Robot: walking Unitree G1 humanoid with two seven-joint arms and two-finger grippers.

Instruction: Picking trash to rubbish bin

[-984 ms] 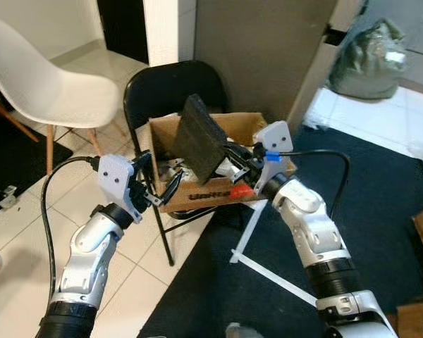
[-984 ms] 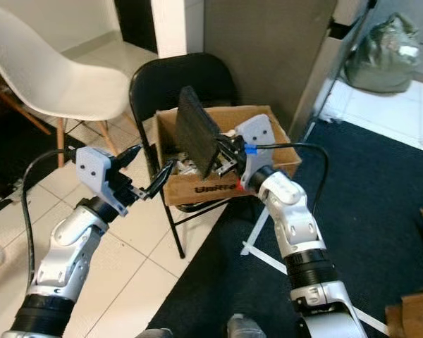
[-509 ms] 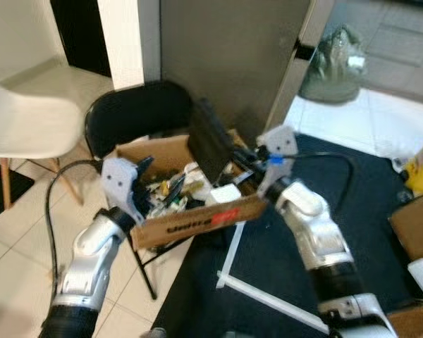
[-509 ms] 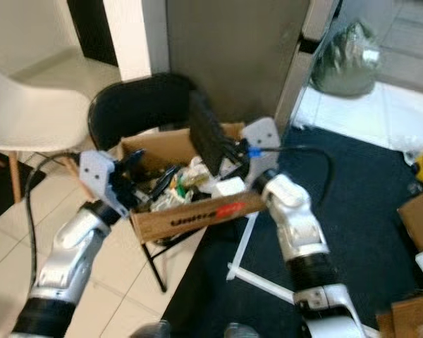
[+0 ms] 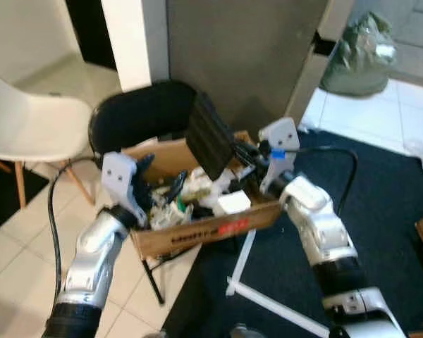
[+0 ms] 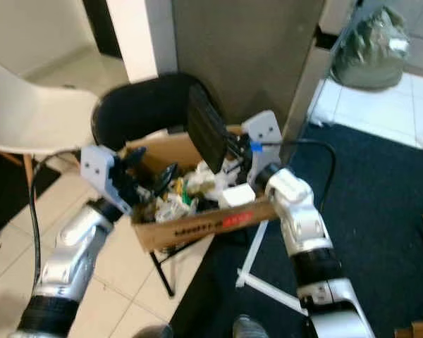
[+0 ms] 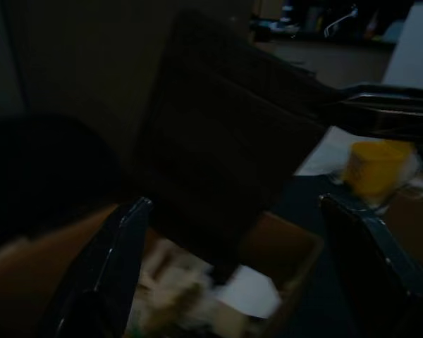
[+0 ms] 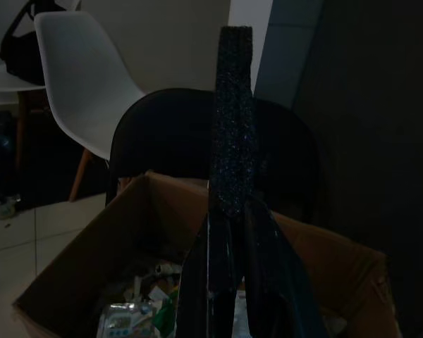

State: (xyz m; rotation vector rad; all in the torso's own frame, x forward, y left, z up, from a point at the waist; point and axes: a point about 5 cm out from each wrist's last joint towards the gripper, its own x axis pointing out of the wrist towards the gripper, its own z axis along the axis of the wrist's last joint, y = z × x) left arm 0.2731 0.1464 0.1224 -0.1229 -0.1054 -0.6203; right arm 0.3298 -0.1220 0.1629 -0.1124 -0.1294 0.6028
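A cardboard box [image 5: 204,234] full of mixed trash rests on a black folding chair [image 5: 137,116]. My right gripper [image 5: 238,156] is shut on the lower edge of a black foam slab [image 5: 210,137], which stands tilted above the box's back half. The right wrist view has the slab [image 8: 233,120] edge-on, clamped between the fingers [image 8: 197,282] above the box's rim [image 8: 77,253]. My left gripper [image 5: 161,179] is open over the box's left wall, with nothing between its fingers [image 7: 113,267]; the slab [image 7: 225,148] lies ahead of it.
A white shell chair [image 5: 28,123] stands to the left on pale tiles. A grey wall panel [image 5: 247,56] rises behind the box. A dark rug [image 5: 388,204] with white tape lines [image 5: 268,303] lies to the right, and a tied bag [image 5: 359,49] sits far right.
The whole view has swung. My left gripper has come in from the box's front left to its left wall. The right gripper keeps hold of the slab over the box.
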